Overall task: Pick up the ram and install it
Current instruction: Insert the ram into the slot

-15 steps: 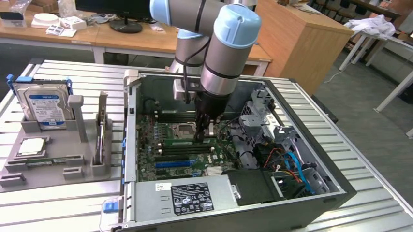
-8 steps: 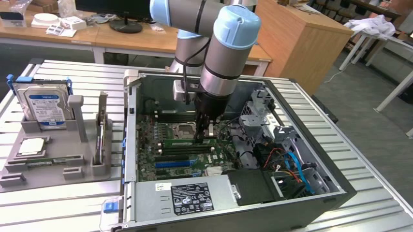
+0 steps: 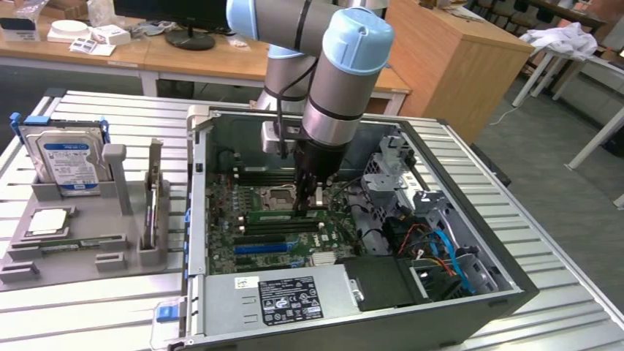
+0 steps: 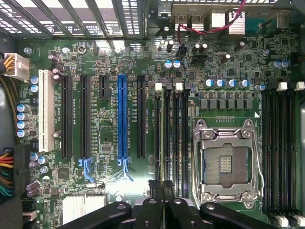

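Observation:
The ram (image 3: 278,216) is a thin green stick standing on edge across the motherboard (image 3: 244,245) inside the open PC case, just beside the CPU socket (image 3: 280,196). My gripper (image 3: 314,207) reaches straight down onto the stick's end on the exterior view's right, shut on it. In the wrist view the ram (image 4: 164,138) shows edge-on as a thin line along the memory slots beside the socket (image 4: 226,164). It runs up between my black fingertips; my gripper (image 4: 161,188) has them pressed together there. Whether the stick is fully seated I cannot tell.
A grey holder (image 3: 58,248) on the exterior view's left carries a silver hard drive (image 3: 66,157) and an upright expansion card (image 3: 154,190). Inside the case are the power supply (image 3: 283,300), drive cage (image 3: 395,172) and loose cables (image 3: 439,248). A blue slot (image 4: 122,119) lies beside the memory slots.

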